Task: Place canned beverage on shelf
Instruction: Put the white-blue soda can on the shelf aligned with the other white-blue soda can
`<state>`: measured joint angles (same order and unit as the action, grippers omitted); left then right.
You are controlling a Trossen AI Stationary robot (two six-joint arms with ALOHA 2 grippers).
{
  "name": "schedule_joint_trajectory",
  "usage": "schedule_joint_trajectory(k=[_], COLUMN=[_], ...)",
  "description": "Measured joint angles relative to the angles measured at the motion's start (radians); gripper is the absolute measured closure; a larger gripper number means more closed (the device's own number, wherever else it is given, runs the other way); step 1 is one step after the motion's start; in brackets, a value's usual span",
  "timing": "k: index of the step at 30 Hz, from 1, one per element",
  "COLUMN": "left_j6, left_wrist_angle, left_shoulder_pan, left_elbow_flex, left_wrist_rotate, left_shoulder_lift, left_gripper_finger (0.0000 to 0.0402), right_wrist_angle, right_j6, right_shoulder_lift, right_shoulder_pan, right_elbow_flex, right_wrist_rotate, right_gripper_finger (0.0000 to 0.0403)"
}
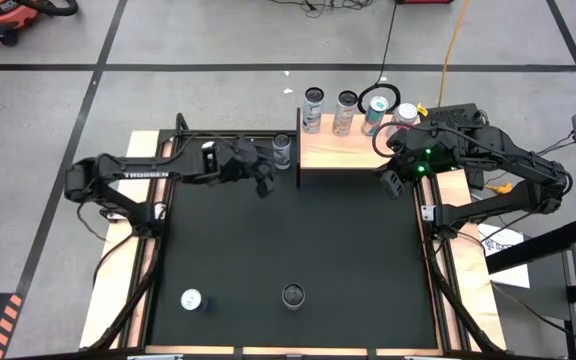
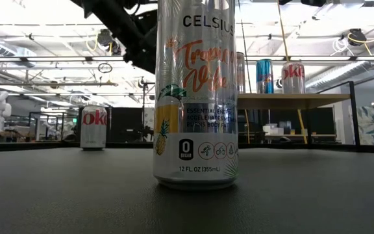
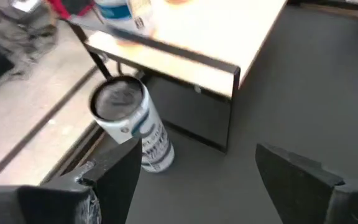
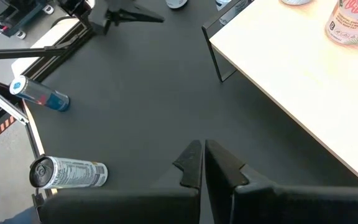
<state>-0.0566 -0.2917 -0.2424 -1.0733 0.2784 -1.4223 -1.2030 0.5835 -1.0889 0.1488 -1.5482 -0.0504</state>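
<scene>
A silver and white can (image 3: pixel 128 121) stands upright on the black mat (image 1: pixel 288 240), close to the left side of the shelf (image 1: pixel 340 150); the high view shows this can (image 1: pixel 282 150) too. My left gripper (image 3: pixel 197 180) is open, just short of the can on its near-left side, and touches nothing. The light-wood shelf (image 3: pixel 191 34) bears several cans (image 1: pixel 346 110) along its far edge. My right gripper (image 4: pixel 202 163) is shut and empty, held above the mat by the shelf's right end (image 1: pixel 398 180).
Two more cans stand upright on the mat near its front edge: a tall patterned can (image 2: pixel 195 97) in the middle (image 1: pixel 293 295) and a silver one (image 2: pixel 94 127) to the left (image 1: pixel 191 299). The shelf's black metal leg (image 3: pixel 232 106) stands beside the can.
</scene>
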Motion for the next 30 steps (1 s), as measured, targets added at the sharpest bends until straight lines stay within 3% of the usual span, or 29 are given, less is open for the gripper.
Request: schedule_joint_trajectory(k=[8, 14, 19, 30], left_j6=[0.153, 0.295, 0.299, 0.298], left_wrist_angle=[0.097, 0.114, 0.139, 0.208], left_shoulder_pan=[-0.166, -0.227, -0.252, -0.315], left_elbow_flex=[0.0, 0.0, 0.0, 0.0], left_wrist_rotate=[-0.29, -0.338, -0.471, -0.521], left_shoulder_lift=[-0.009, -0.009, -0.01, -0.033], left_gripper_finger=[0.0084, 0.0084, 0.0084, 0.0074], right_wrist_angle=[0.0, 0.0, 0.0, 0.0], right_j6=[0.0, 0.0, 0.0, 0.0], right_shoulder_lift=[0.0, 0.0, 0.0, 0.0], right_shoulder_pan=[0.0, 0.0, 0.0, 0.0], right_elbow_flex=[0.0, 0.0, 0.0, 0.0], right_wrist_rotate=[0.0, 0.0, 0.0, 0.0], right_gripper_finger=[0.0403, 0.0403, 0.0403, 0.0403])
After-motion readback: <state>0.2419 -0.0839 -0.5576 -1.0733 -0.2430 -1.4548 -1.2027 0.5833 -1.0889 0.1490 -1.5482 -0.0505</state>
